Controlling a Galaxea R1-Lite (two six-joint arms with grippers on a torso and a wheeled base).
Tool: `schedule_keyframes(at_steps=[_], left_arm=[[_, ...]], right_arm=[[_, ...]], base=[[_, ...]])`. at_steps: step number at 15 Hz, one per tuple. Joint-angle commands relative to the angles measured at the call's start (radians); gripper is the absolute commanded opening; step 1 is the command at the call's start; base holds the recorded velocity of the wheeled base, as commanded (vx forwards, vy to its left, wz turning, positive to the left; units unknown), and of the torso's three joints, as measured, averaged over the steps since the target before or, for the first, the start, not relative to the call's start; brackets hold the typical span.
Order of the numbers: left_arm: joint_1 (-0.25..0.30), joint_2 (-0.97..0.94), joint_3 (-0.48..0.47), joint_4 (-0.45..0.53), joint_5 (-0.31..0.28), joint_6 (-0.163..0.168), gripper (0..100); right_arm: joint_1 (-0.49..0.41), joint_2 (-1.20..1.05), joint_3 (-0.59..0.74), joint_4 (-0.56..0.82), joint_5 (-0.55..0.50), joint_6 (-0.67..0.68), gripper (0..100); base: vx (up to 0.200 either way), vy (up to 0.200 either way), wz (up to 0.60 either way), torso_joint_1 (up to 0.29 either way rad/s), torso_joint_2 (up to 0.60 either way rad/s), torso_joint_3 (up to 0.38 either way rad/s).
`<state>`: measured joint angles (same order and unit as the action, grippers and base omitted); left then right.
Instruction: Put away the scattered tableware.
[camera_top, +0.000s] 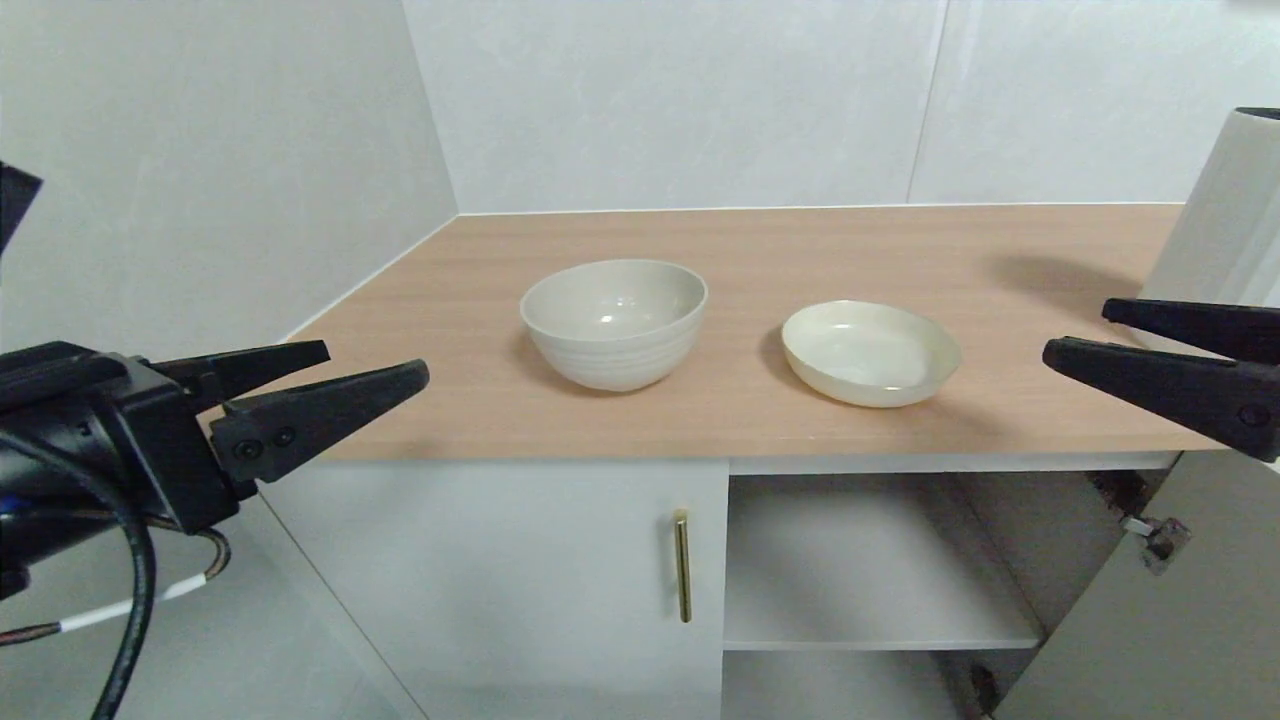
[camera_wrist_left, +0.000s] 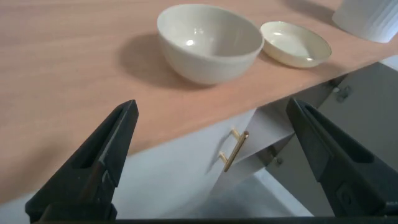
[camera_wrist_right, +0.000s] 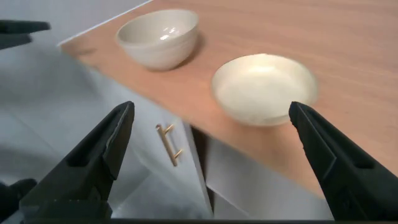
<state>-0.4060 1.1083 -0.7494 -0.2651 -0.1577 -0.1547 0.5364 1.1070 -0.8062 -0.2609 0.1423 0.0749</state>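
A deep off-white bowl (camera_top: 613, 320) (camera_wrist_left: 210, 41) (camera_wrist_right: 160, 37) stands on the wooden countertop (camera_top: 760, 250) near its middle. To its right lies a shallow cream dish (camera_top: 870, 352) (camera_wrist_left: 295, 43) (camera_wrist_right: 264, 87). My left gripper (camera_top: 375, 365) (camera_wrist_left: 211, 112) hovers open off the counter's front left corner, apart from the bowl. At the counter's front right, my right gripper (camera_top: 1075, 332) (camera_wrist_right: 211, 118) is open, a little right of the dish. Neither holds anything.
A white ribbed cylinder (camera_top: 1225, 230) (camera_wrist_left: 367, 17) stands at the counter's right end. Below, the left cabinet door (camera_top: 540, 570) with a brass handle (camera_top: 682, 565) is closed. The right door (camera_top: 1160, 600) hangs open, baring a white shelf (camera_top: 870, 600).
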Motion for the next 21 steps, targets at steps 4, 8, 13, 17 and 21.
schedule_keyframes(at_steps=[4,8,13,17,21], left_arm=[[-0.019,0.157,-0.174,0.037,0.001,-0.005,100],[-0.017,0.297,-0.545,0.449,0.001,-0.243,100],[-0.02,0.528,-0.708,0.592,0.259,-0.319,100],[-0.034,0.656,-0.716,0.552,0.285,-0.318,100],[-0.034,0.691,-0.717,0.537,0.282,-0.319,100]], right_arm=[[-0.018,0.137,-0.015,-0.161,-0.017,0.005,100],[-0.065,0.301,-0.148,-0.074,-0.122,0.011,100],[-0.058,0.441,-0.456,0.357,-0.343,0.261,100],[-0.058,0.498,-0.462,0.351,-0.449,0.261,100],[-0.058,0.491,-0.458,0.334,-0.452,0.263,100]], base=[[0.0,0.0,0.0,0.165,-0.46,-0.299],[0.0,0.0,0.0,0.085,-0.2,-0.132],[0.0,0.0,0.0,0.0,0.0,0.0],[0.0,0.0,0.0,0.0,0.0,0.0],[0.0,0.0,0.0,0.0,0.0,0.0]])
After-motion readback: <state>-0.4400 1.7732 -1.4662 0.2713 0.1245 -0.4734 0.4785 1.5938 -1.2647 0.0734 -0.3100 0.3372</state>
